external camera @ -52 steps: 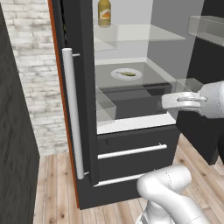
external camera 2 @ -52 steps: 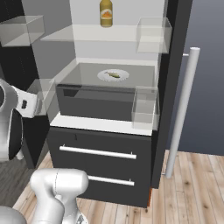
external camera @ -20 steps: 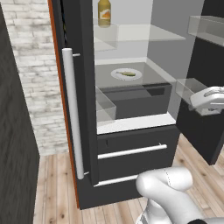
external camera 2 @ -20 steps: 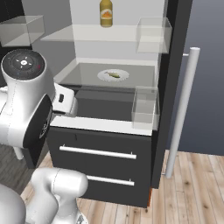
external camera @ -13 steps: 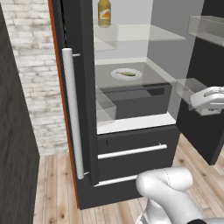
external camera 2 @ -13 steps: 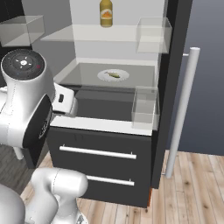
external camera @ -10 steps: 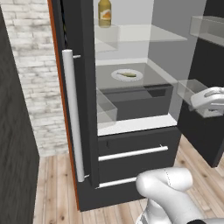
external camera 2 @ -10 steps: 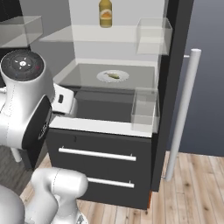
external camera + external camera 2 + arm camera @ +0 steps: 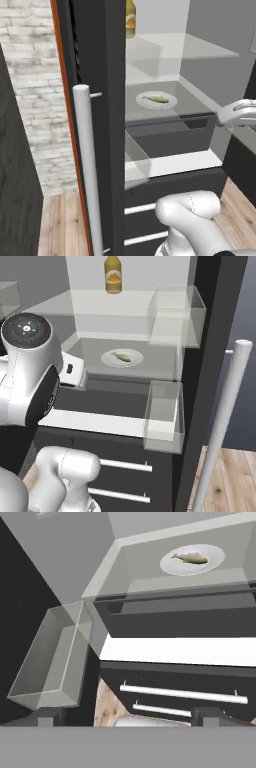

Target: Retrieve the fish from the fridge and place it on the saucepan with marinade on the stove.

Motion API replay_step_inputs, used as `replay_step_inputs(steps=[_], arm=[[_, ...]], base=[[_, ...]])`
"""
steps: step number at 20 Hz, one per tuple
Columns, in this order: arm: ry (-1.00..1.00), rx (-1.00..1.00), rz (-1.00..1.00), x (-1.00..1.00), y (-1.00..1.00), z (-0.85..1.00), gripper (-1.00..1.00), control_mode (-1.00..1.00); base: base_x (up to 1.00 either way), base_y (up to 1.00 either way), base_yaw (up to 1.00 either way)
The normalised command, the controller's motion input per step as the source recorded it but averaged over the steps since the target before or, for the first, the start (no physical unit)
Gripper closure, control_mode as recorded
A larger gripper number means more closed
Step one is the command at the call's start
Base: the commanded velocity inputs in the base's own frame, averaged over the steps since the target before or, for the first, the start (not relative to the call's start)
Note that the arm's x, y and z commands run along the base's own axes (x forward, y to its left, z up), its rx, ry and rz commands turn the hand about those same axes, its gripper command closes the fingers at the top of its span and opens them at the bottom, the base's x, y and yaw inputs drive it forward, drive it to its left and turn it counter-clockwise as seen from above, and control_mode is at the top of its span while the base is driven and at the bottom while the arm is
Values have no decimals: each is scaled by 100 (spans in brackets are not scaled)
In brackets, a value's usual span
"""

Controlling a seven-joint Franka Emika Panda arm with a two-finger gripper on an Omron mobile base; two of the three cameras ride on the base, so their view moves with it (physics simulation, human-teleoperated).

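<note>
With the fridge (image 9: pixel 210 331) open and the fish (image 9: pixel 190 558) lying on the plate (image 9: pixel 216 558) on its grey shelf, the wide-open, empty pincer (image 9: pixel 127 714), well short of the plate, should come down over the fish, straddle its slim body and close gently.

Whitewashed brick wall (image 9: pixel 35 80) at left, light wood-plank floor (image 9: pixel 62 225) below, in flat even light.

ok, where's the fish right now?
The fish lies on a round white plate on the fridge's glass shelf, below the bottle and above the dark drawer.
</note>
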Motion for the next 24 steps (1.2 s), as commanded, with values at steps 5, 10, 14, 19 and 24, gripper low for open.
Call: replay_step_inputs(steps=[5, 10, 14, 19, 24], arm=[[0, 0, 0, 0, 0, 0, -100, 100], [0, 0, 0, 0, 0, 0, -100, 100], [0, 0, 0, 0, 0, 0, -100, 100], [0, 0, 0, 0, 0, 0, -100, 100], [0, 0, 0, 0, 0, 0, -100, -100]], base=[[77, 0, 0], [88, 0, 0], [84, 0, 0], [48, 0, 0], [0, 0, 0]])
